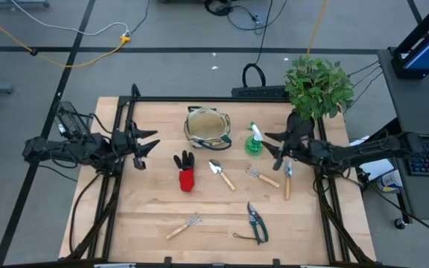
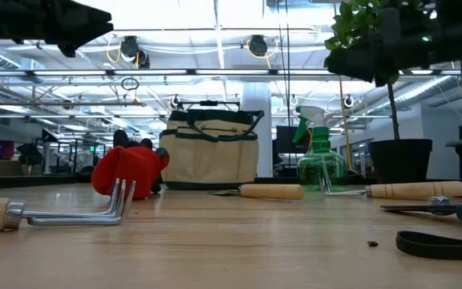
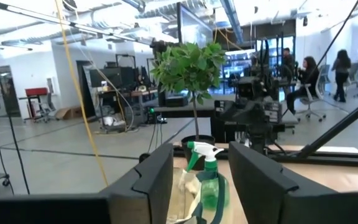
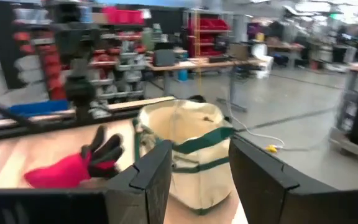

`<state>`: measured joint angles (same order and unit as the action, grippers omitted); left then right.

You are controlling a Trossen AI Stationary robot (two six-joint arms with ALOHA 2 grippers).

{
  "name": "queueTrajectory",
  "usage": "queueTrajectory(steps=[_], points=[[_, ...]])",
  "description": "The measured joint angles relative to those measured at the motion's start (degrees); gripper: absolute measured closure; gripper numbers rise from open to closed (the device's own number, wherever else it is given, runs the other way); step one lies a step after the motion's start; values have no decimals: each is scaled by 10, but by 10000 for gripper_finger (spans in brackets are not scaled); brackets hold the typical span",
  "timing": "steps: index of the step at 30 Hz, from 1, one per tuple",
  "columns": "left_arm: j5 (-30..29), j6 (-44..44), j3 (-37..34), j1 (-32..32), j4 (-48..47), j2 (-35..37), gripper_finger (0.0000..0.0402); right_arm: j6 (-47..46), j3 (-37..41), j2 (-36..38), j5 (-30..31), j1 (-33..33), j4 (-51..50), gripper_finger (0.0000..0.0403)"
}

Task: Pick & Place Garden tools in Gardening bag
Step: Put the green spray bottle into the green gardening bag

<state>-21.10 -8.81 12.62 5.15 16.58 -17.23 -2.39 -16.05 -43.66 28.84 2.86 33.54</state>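
Gardening bag [image 1: 208,128] at table's far centre: round, tan fabric, dark green trim, mouth open; nothing visible inside from above. Tools all on the table [image 1: 147,223] outside it: 1 pair of red-black gloves [image 1: 185,173], 1 green spray bottle [image 1: 254,141] (upright, just right of the bag), 2 wooden-handled trowels [image 1: 221,173] [image 1: 288,180], 1 fork [image 1: 262,176], 1 rake [image 1: 183,225], 1 pruning shears [image 1: 256,222]. Left gripper [image 1: 149,146] hovers at the left edge, fingers spread, holding nothing. Right gripper [image 1: 272,146] beside the bottle, fingers likewise apart, empty.
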Motion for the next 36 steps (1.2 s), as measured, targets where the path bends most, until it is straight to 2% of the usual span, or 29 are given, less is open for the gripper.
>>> queueTrajectory(steps=[3,8,13,21,31,36], points=[[0,0,20,0,1,-32,238,-25,-32,-34,26,-10,-8,246],[0,3,31,0,4,-67,238,-5,-45,-60,25,-30,-26,241],[0,3,31,0,4,-86,238,-58,-45,-91,26,-59,-26,238],[0,1,31,0,4,-99,238,-62,-45,-159,26,-70,-21,240],[0,1,31,0,4,-99,238,-87,-46,-194,27,-70,-21,241],[0,3,31,0,4,-99,238,-85,-46,-194,44,-72,-22,267]])
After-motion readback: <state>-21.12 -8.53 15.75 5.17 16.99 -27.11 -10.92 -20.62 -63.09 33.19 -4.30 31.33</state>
